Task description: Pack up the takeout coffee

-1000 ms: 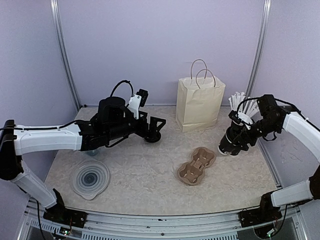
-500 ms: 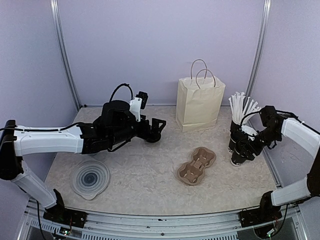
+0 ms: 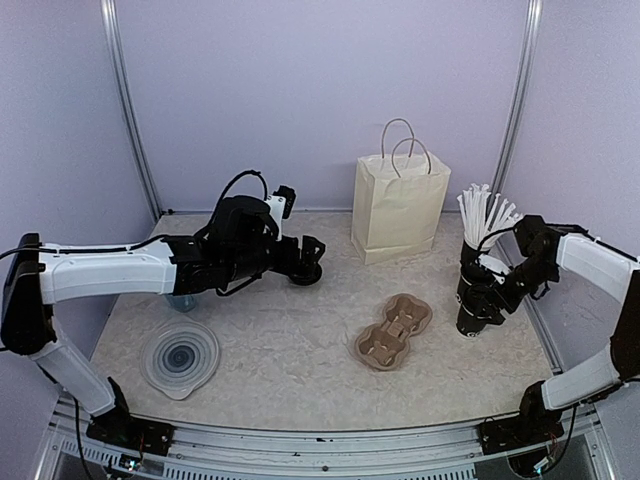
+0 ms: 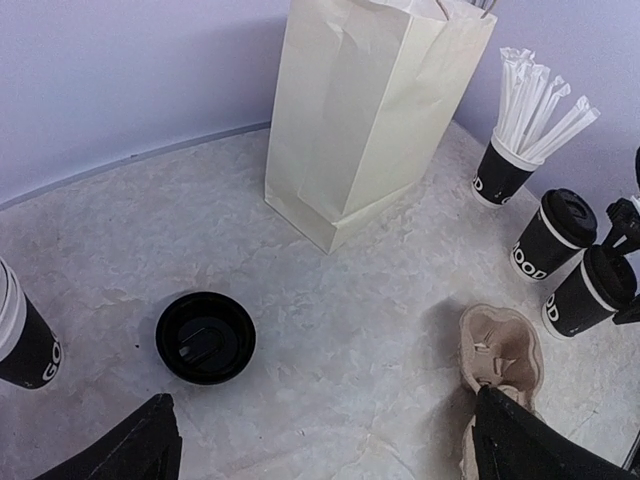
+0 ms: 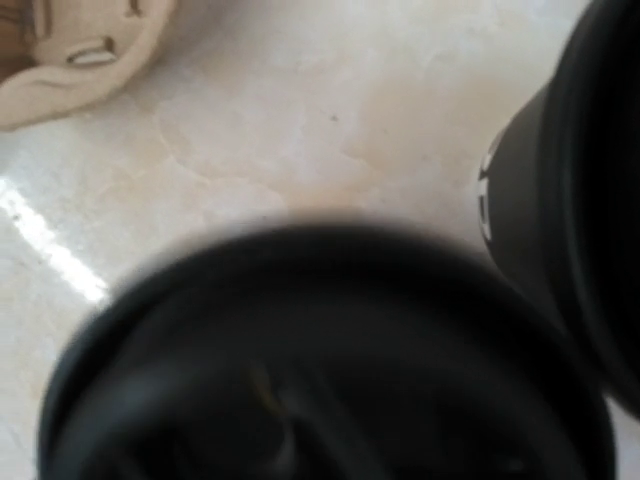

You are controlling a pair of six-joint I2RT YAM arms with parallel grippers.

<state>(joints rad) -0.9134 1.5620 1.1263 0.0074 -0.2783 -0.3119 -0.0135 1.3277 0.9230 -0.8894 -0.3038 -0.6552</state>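
Note:
Two lidded black coffee cups stand at the right in the left wrist view, one nearer [image 4: 588,293] and one behind it [image 4: 553,234]. My right gripper [image 3: 488,294] is down over the nearer cup [image 3: 472,318], which stands on the table right of the brown carrier tray [image 3: 393,330]. Its blurred lid [image 5: 330,370] fills the right wrist view and hides the fingers; the other cup [image 5: 570,200] is beside it. My left gripper [image 3: 308,255] is open and empty [image 4: 320,400], above a loose black lid [image 4: 205,337].
A cream paper bag [image 3: 398,208] stands at the back. A black cup of white straws [image 3: 480,225] is behind the right gripper. A clear round dish [image 3: 180,357] lies front left. A nested cup stack [image 4: 25,345] stands far left.
My right gripper carried the lidded cup rightward, away from the carrier tray, and lowered it to the table. My left arm shifted only slightly.

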